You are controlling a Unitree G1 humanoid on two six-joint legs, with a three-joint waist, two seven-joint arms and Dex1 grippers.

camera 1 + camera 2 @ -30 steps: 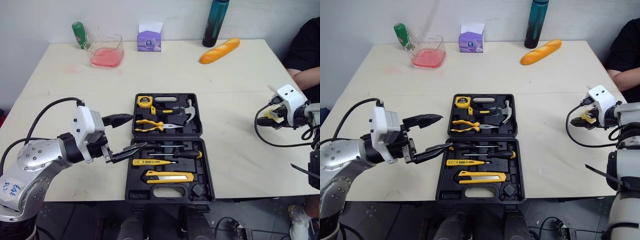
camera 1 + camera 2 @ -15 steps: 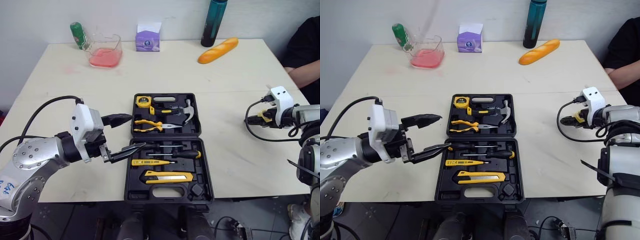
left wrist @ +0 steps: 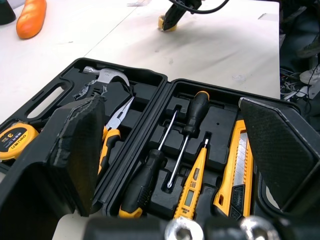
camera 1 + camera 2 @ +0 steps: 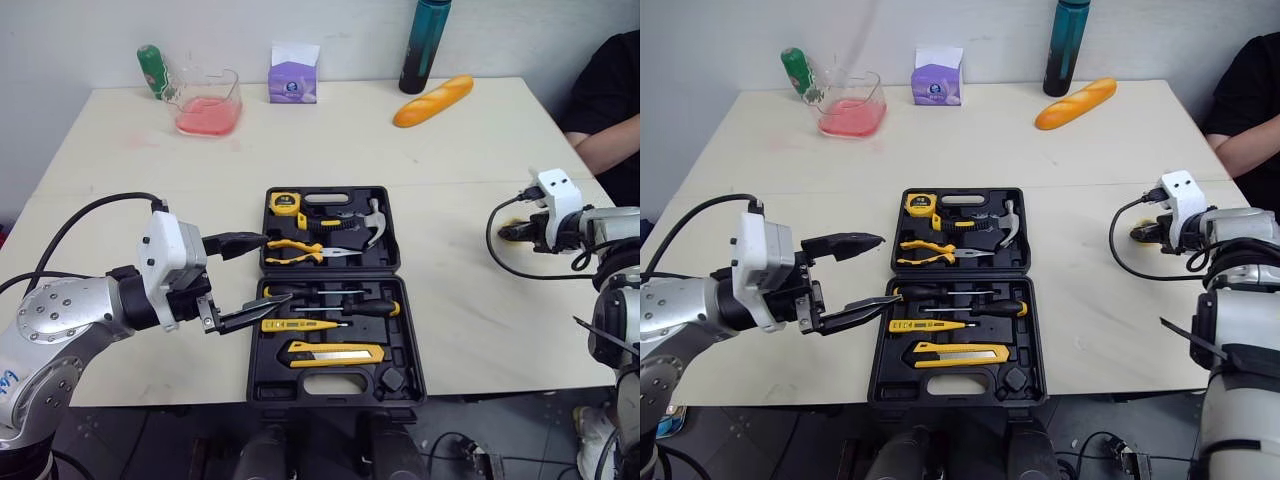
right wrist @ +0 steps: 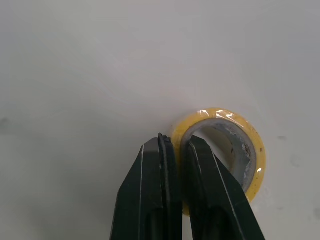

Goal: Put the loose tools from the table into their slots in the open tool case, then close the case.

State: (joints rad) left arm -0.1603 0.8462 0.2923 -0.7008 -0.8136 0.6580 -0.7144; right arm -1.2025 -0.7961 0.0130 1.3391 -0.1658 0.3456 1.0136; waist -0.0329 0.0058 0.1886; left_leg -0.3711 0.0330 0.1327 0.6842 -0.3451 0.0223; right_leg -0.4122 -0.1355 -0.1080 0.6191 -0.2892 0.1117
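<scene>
One loose tool, the tape (image 5: 225,116), lies on the tabletop (image 4: 450,180) well right of the case (image 4: 335,386). The right hand (image 5: 176,145) pinches its wall; next, probably move it toward the table's front edge and let go of it on the table. The left hand (image 4: 258,277) hangs spread at the case's left edge.

Beige table (image 4: 480,150): tool case (image 4: 408,335), tape roll (image 5: 220,114), baguette (image 4: 433,100), bottle (image 4: 417,45), jug (image 4: 208,100), box (image 4: 292,80)
</scene>
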